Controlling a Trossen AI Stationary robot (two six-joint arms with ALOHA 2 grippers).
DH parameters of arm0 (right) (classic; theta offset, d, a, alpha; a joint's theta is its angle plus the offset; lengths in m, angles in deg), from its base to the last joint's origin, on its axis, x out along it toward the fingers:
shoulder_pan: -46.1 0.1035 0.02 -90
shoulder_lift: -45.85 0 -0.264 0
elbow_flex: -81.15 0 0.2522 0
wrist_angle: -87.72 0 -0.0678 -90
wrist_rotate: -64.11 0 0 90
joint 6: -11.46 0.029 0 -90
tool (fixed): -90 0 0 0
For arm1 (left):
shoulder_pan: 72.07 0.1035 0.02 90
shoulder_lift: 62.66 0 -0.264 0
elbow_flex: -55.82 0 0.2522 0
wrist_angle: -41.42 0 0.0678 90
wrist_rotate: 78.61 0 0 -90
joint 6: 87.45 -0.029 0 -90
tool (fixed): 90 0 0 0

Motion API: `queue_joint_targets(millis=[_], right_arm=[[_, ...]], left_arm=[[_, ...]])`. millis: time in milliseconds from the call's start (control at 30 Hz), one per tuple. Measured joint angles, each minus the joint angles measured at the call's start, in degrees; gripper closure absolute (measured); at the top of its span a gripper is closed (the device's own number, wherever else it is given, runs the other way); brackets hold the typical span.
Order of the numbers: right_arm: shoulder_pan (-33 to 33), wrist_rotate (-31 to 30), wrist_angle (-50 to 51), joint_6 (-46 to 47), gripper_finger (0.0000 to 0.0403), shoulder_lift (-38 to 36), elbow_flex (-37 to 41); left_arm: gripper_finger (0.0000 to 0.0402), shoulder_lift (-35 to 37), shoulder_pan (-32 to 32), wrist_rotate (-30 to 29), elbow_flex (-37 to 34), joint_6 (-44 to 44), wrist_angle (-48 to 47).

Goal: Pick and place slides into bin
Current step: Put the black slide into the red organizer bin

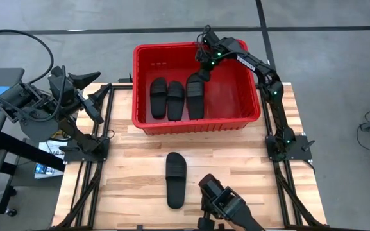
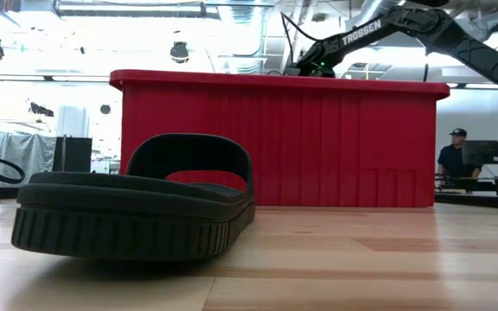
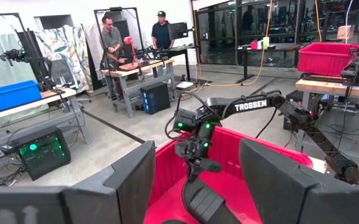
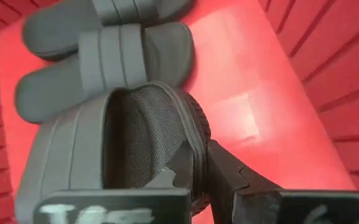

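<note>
high view: we see the bin (image 1: 197, 122) at the table's (image 1: 133, 173) far middle, three slides inside. Two lie flat side by side (image 1: 158, 97) (image 1: 175, 100); the third slide (image 1: 195, 96) is just right of them, its far end up in the right gripper (image 1: 204, 72). The fourth slide (image 1: 176, 179) lies alone on the wood, near edge, well apart from the bin. Left gripper (image 1: 102, 97) sits off the table's left side, near the bin's left corner.

low view: we get the fourth slide (image 2: 136, 207) close up, sole flat on the table, strap arching up; bin wall (image 2: 318, 147) behind it. Right arm (image 2: 361, 34) reaches over the rim; a person (image 2: 456, 160) is in the room behind.

left wrist view: left fingers (image 3: 129, 180) spread wide, nothing between them. Past them we see the right gripper (image 3: 195, 163) over the bin (image 3: 241, 143), third slide (image 3: 204, 202) hanging from it. Two people (image 3: 135, 37) stand at a bench in the room.

right wrist view: right claw (image 4: 201, 165) clamped tight on the edge of the third slide (image 4: 104, 149), the other two slides (image 4: 98, 62) on the bin floor (image 4: 241, 112) beyond.
</note>
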Motion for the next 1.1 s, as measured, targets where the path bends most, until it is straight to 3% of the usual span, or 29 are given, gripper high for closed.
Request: queue_joint_targets(millis=[433, 667, 1100], right_arm=[[2.26, -6.92, -1.26, 0.05, 0.0394, -0.20, 2.47], [3.03, -7.93, -5.34, 0.46, 0.0394, -0.18, 7.85], [3.25, -8.87, -8.79, 0.37, 0.0394, -0.14, 8.48]], left_arm=[[0.0178, 0.00, 0.00, 0.38, 0.00, 0.00, 0.00], [0.0178, -0.01, 0.01, 0.41, 0.00, 0.00, 0.00], [0.0178, 0.01, 0.00, 0.39, 0.00, -0.02, 0.00]])
